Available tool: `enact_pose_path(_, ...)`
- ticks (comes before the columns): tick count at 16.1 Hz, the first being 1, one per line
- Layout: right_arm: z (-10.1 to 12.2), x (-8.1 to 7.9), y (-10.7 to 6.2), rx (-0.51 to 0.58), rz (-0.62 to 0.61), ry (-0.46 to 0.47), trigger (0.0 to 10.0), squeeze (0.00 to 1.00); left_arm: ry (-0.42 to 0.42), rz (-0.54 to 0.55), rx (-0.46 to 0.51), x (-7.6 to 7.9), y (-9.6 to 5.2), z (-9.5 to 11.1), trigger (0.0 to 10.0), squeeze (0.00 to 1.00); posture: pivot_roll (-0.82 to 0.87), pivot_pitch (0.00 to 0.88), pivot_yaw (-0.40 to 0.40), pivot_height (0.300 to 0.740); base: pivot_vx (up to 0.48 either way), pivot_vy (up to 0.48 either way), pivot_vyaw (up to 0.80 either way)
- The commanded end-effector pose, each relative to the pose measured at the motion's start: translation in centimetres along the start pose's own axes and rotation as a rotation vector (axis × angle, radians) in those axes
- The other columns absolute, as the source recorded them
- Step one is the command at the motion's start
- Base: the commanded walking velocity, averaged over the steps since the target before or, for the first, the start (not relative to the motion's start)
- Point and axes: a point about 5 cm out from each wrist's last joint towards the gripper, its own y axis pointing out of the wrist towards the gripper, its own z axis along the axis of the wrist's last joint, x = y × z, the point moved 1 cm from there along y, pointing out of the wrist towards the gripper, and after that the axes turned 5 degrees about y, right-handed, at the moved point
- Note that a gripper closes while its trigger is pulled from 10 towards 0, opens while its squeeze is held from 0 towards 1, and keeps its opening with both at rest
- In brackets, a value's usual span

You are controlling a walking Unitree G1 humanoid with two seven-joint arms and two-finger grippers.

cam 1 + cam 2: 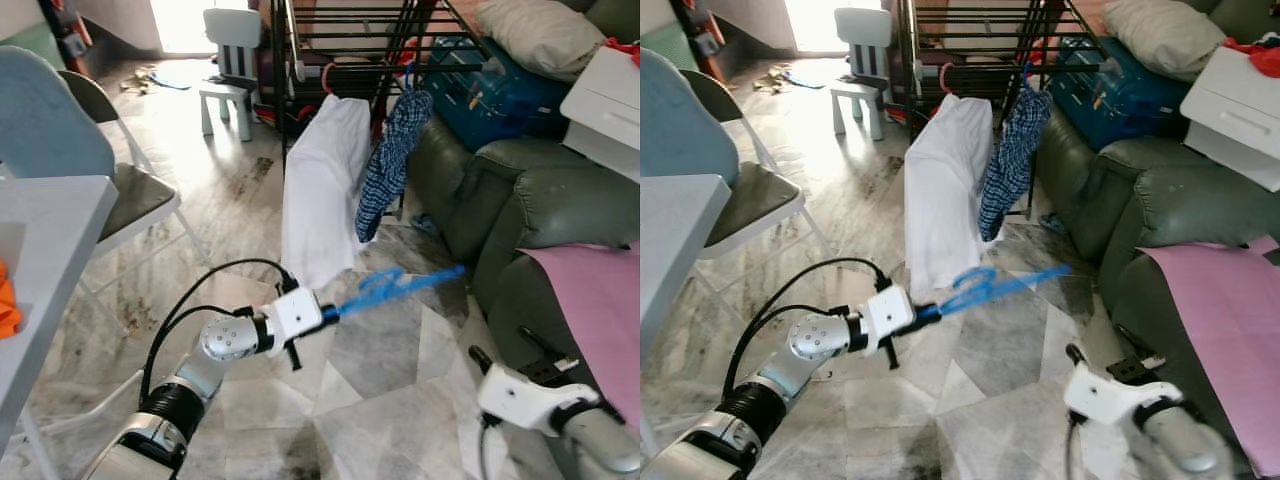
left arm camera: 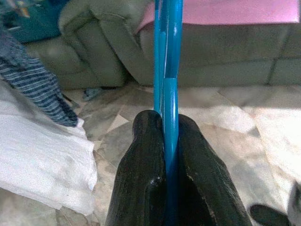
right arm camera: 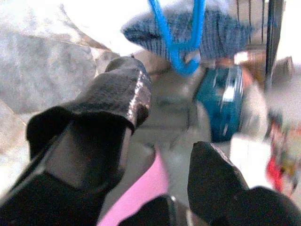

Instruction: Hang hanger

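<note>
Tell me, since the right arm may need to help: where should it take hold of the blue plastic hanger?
Probably the free far end of the blue plastic hanger, coming from the sofa side. The left claw already clamps the near end, and the hanger sticks out level towards the right.

My left gripper (image 2: 164, 155) is stretched forward, fingers pinched together. My right gripper (image 3: 160, 141) sits low, fingers spread apart.
</note>
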Motion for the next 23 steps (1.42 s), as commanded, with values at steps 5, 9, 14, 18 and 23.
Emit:
enact_pose_path(5,2.8,-0.7,-0.4,0.078,0.222,-0.314,10.0,0.00,0.140,-0.100,0.042,0.3,0.4,0.9,10.0,0.00,0.01,0.000,-0.005,0.740,0.000,0.000,0.00)
enact_pose_path(9,3.5,-0.1,0.4,0.134,0.215,-0.421,10.0,0.00,0.151,-0.094,0.087,0.1,0.7,1.6,10.0,0.00,0.01,0.000,-0.002,0.740,0.000,0.000,0.00)
enact_pose_path(14,3.7,-0.1,1.4,0.159,0.231,-0.480,10.0,0.00,0.129,-0.037,0.114,-0.5,0.9,2.0,10.0,0.00,0.02,0.000,-0.004,0.740,0.000,0.000,0.00)
enact_pose_path(18,3.8,-0.5,1.9,0.174,0.269,-0.517,10.0,0.00,0.133,-0.061,0.166,-0.3,0.8,2.6,10.0,0.00,0.02,0.000,-0.005,0.740,0.000,0.000,0.00)
enact_pose_path(23,6.0,0.3,2.7,0.250,0.258,-0.634,10.0,0.00,0.170,-0.093,0.193,0.0,0.9,3.1,10.0,0.00,0.02,0.000,-0.005,0.740,0.000,0.000,0.00)
